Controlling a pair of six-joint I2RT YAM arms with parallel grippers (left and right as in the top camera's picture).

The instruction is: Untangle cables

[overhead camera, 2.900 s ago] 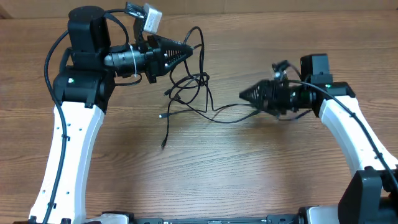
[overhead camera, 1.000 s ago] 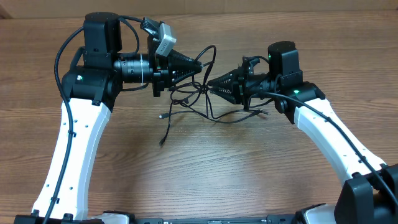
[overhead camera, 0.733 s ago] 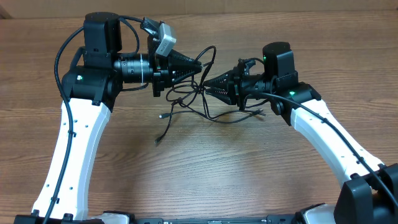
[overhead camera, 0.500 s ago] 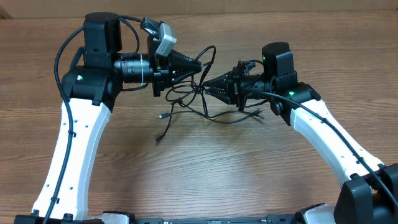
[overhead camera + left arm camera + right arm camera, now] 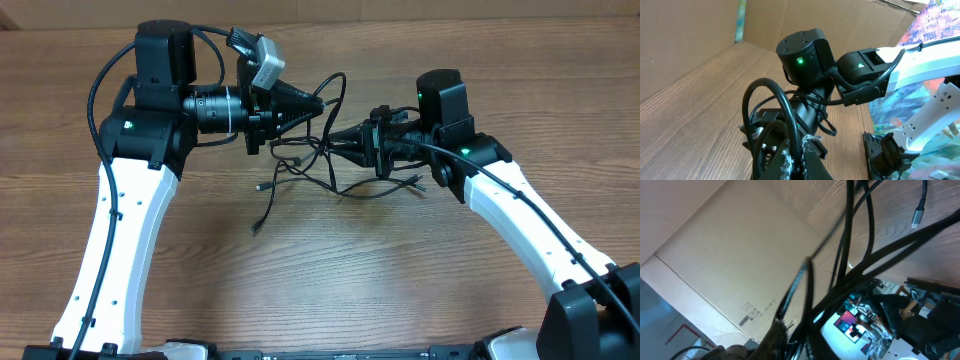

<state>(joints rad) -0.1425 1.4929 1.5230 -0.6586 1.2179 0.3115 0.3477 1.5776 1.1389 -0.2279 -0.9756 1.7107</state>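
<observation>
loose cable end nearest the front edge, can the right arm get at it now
Likely yes: that end hangs alone above the table, nothing over it. The right hand is poked into the bunched cables, though, so it would have to back out first.

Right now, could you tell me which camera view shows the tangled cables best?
The overhead view: the cables show whole, bunched between the left end effector and right end effector. The right wrist view shows only close crossing strands and one silver-tipped plug; the left wrist view mostly shows the right arm.
</observation>
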